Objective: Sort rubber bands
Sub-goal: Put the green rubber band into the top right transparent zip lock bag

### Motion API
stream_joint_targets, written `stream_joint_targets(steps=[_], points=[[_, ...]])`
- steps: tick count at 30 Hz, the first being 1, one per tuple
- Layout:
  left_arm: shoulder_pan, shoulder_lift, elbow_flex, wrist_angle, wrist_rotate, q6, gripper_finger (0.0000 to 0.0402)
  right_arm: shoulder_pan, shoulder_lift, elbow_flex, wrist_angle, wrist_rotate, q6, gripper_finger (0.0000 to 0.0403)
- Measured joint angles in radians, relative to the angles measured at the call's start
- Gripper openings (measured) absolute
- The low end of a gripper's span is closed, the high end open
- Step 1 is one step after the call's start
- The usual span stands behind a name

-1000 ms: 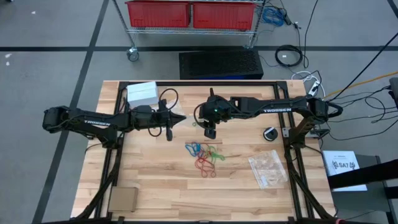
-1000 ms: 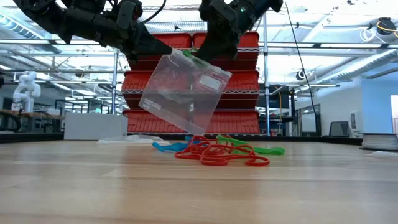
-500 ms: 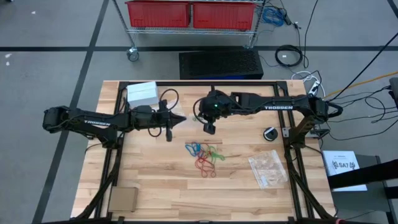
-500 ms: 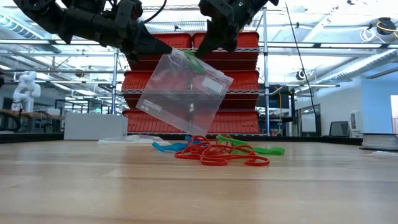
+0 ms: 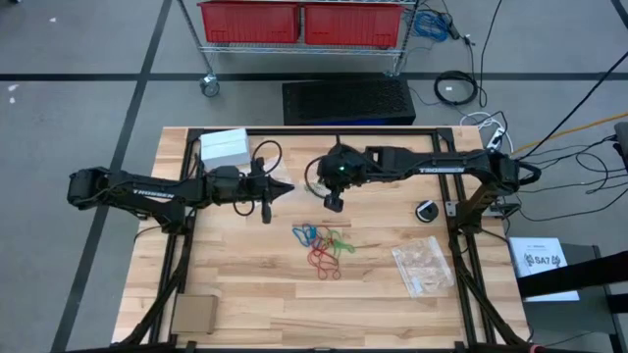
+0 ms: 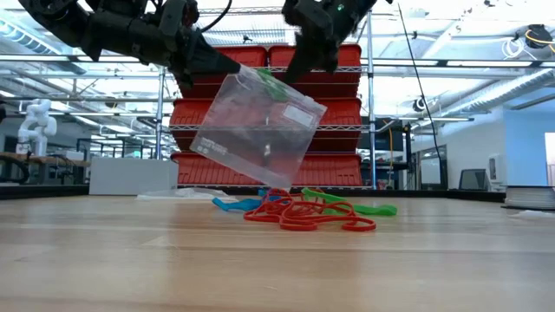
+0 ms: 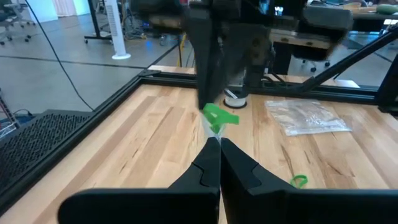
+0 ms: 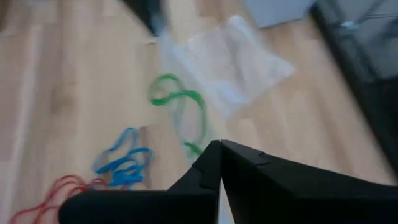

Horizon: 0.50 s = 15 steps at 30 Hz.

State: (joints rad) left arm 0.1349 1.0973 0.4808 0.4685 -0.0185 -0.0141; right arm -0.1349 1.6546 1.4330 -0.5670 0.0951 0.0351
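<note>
The rubber bands (image 6: 303,212) lie in a loose red, blue and green tangle on the table (image 6: 130,260), below and apart from both pairs of jaws. Above them hangs a clear plastic bag (image 6: 257,130), tilted, with a green band (image 8: 177,106) at its mouth. The left gripper (image 5: 285,188) is clenched on 1 top corner of the bag. The right gripper (image 5: 335,204) is clenched at the bag's other top edge, beside the green band. Red bins (image 6: 260,113) stand on a rack behind.

thin red, blue and green rubber bands (image 6: 303,211) on pale wood-grain table (image 5: 235,284); clear plastic bag (image 6: 256,130), red bins (image 5: 304,22) behind.
</note>
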Motion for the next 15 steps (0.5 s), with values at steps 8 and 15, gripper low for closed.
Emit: stream_joint_targets(steps=[8,15], points=[[0.0,0.0,0.0,-0.006,0.0,0.0,0.0,0.016,-0.016,0.002,0.056,-0.082,-0.081,0.0036],[0.0,0.0,0.0,-0.006,0.007,-0.001,0.0,0.049,0.031,0.002,0.135,-0.115,-0.139,0.0099]])
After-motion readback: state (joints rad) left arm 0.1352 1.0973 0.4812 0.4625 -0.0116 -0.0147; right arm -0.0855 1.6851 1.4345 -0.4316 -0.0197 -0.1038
